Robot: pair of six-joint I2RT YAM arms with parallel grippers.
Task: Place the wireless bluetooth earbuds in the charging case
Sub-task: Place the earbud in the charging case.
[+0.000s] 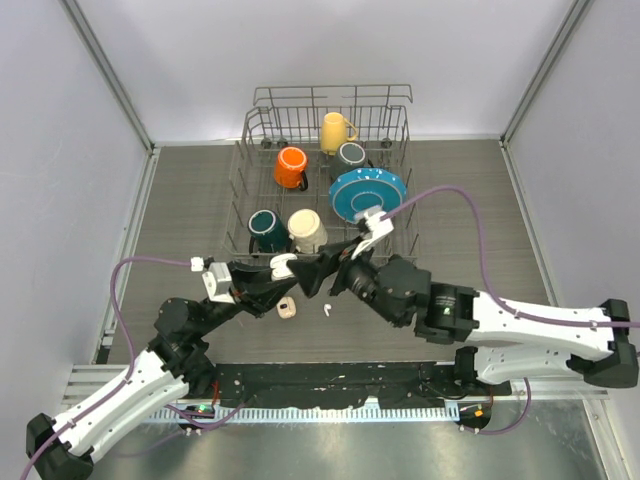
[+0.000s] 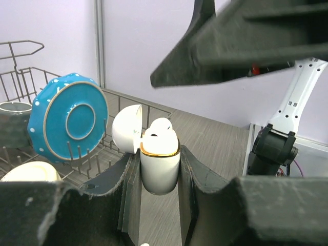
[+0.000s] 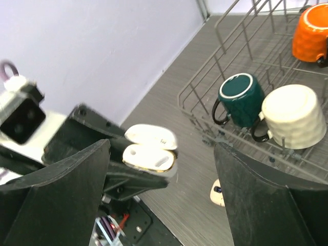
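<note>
My left gripper [image 1: 285, 266] is shut on a white charging case [image 2: 160, 166] with a gold rim, held upright above the table with its lid [image 2: 126, 128] hinged open. A white earbud [image 2: 160, 129] sits in the case's mouth. In the right wrist view the case [image 3: 149, 157] lies between my right gripper's [image 3: 163, 151] wide-open, empty fingers. In the top view the right gripper [image 1: 320, 268] is close beside the case [image 1: 283, 264]. Another tiny white earbud [image 1: 327, 309] lies on the table just below both grippers.
A second small cream case [image 1: 287, 307] lies on the table by the loose earbud; it also shows in the right wrist view [image 3: 218, 192]. Behind stands a wire dish rack [image 1: 262, 128] with a blue plate [image 1: 366, 192] and several mugs.
</note>
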